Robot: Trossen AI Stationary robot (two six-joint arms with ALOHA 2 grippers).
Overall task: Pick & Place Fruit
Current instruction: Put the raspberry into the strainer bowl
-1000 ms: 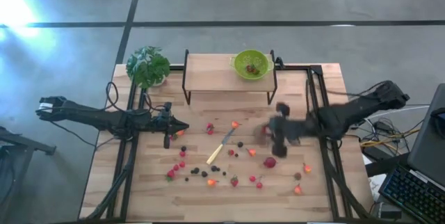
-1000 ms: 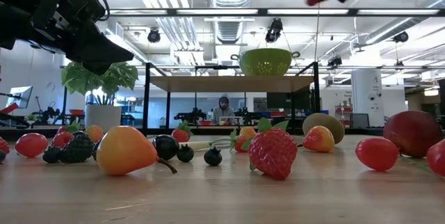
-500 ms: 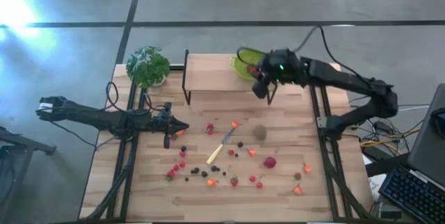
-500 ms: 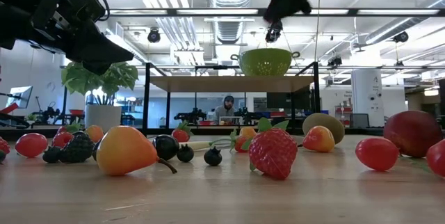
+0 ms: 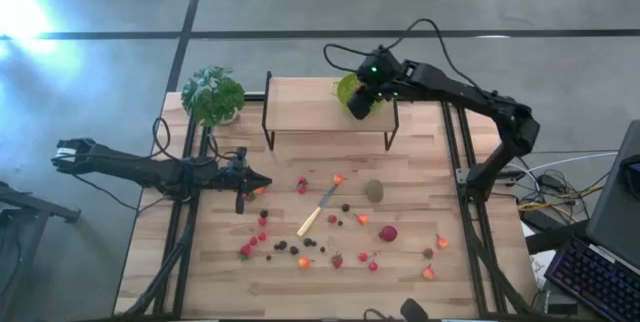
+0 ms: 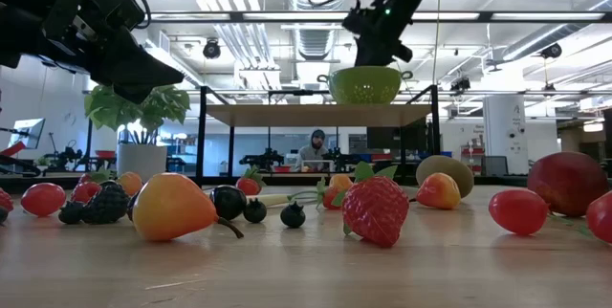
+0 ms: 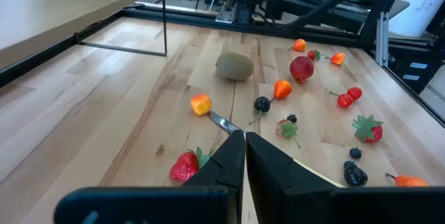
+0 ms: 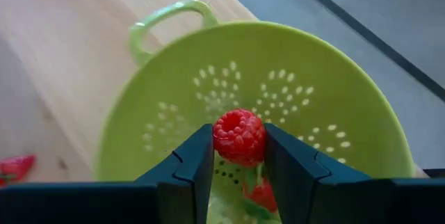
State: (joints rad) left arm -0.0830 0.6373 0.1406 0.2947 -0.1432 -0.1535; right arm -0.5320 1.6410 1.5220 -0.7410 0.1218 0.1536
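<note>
Red raspberry pinched by right gripper above colander (left gripper closed)

right hand apparently above the green colander

High cam straight down over table; low cam at tabletop level; both share green colander; right wrist close above it.

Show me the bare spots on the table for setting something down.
Free: the raised shelf left of the green colander; the table's near edge below the fruit; the strip between the kiwi and the shelf. Crowded: the middle, where the scattered fruit surrounds the knife.
</note>
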